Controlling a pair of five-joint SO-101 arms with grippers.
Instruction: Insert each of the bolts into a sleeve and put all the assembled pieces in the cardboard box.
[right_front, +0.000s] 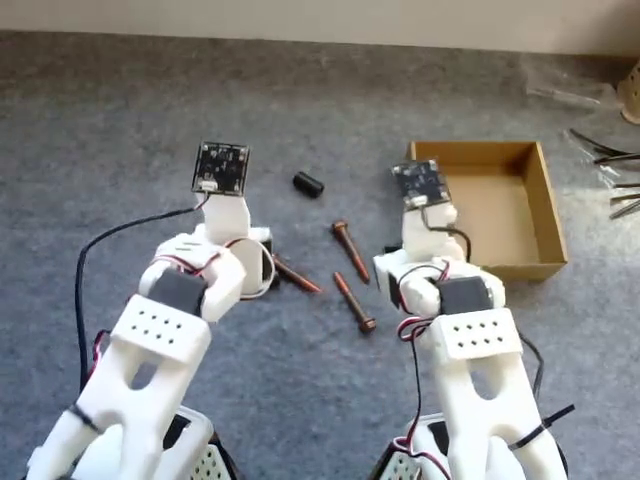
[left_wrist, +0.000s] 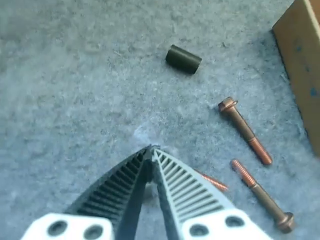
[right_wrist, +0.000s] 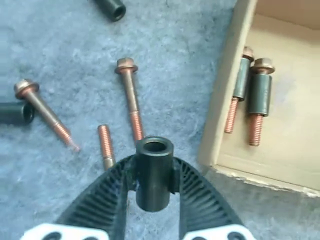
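Observation:
My right gripper (right_wrist: 154, 165) is shut on a black sleeve (right_wrist: 154, 172), held upright with its bore showing, just outside the cardboard box (right_wrist: 220, 115). Two assembled bolt-and-sleeve pieces (right_wrist: 259, 97) lie side by side in the box. Three loose copper bolts (right_wrist: 131, 97) lie on the carpet, seen from above between the arms (right_front: 350, 250). Another loose sleeve (left_wrist: 183, 59) lies farther out. A third sleeve (right_wrist: 12, 113) lies beside one bolt's head (right_wrist: 24, 88). My left gripper (left_wrist: 151, 148) is shut on nothing, low over the carpet beside a bolt (left_wrist: 212, 181) that its finger partly hides.
The table is covered in grey carpet. The cardboard box (right_front: 545, 205) stands to the right of the right arm (right_front: 440, 290). Tools and a plastic bag (right_front: 610, 160) lie at the far right edge. The left arm (right_front: 190, 290) stands to the left of the bolts.

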